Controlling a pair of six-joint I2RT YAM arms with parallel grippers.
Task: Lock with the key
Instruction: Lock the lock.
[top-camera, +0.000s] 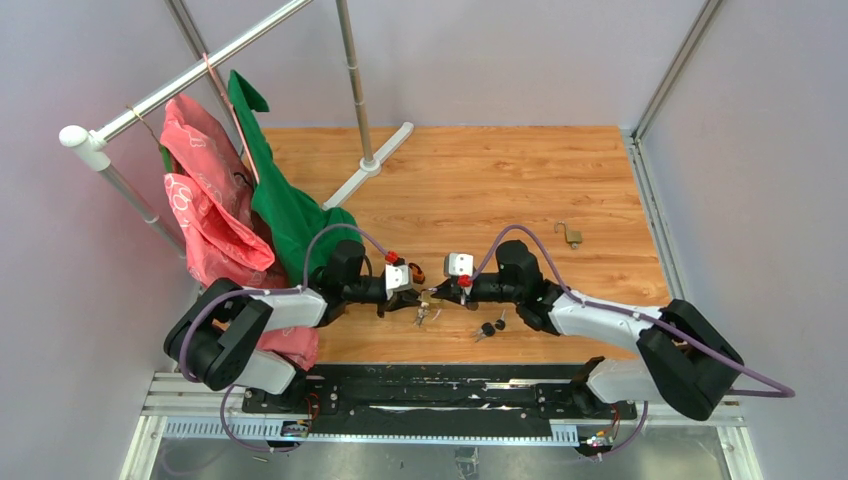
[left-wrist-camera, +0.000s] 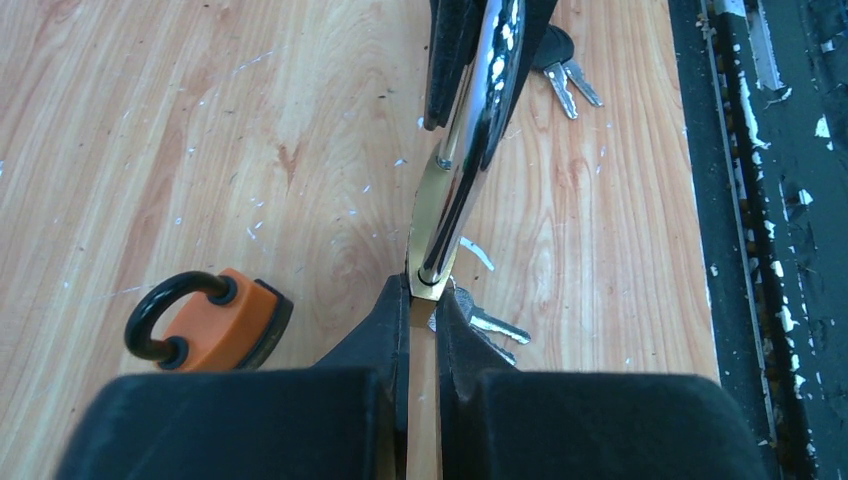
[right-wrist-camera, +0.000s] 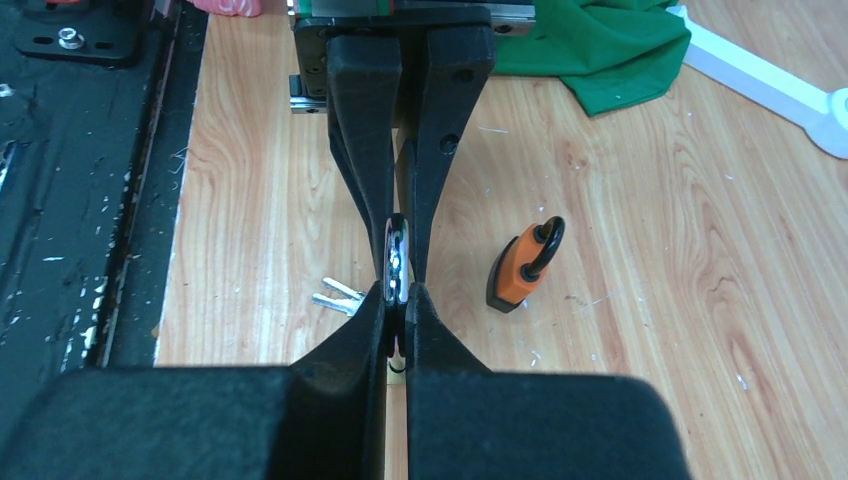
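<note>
The brass padlock (left-wrist-camera: 426, 225) is pinched at its body by the left end effector (left-wrist-camera: 423, 300), its chrome shackle (right-wrist-camera: 398, 255) by the right end effector (right-wrist-camera: 398, 302).

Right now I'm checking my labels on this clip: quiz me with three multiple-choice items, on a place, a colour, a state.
1. The orange padlock lies: A on the table; B in a box; C on the rail.
2. The held padlock's body is: A blue; B brass; C black.
3. The left gripper and right gripper are: A both open; B one open; C both shut on it.
A, it rests on bare wood; B, yellow metal under a chrome shackle; C, both pinch it.
</note>
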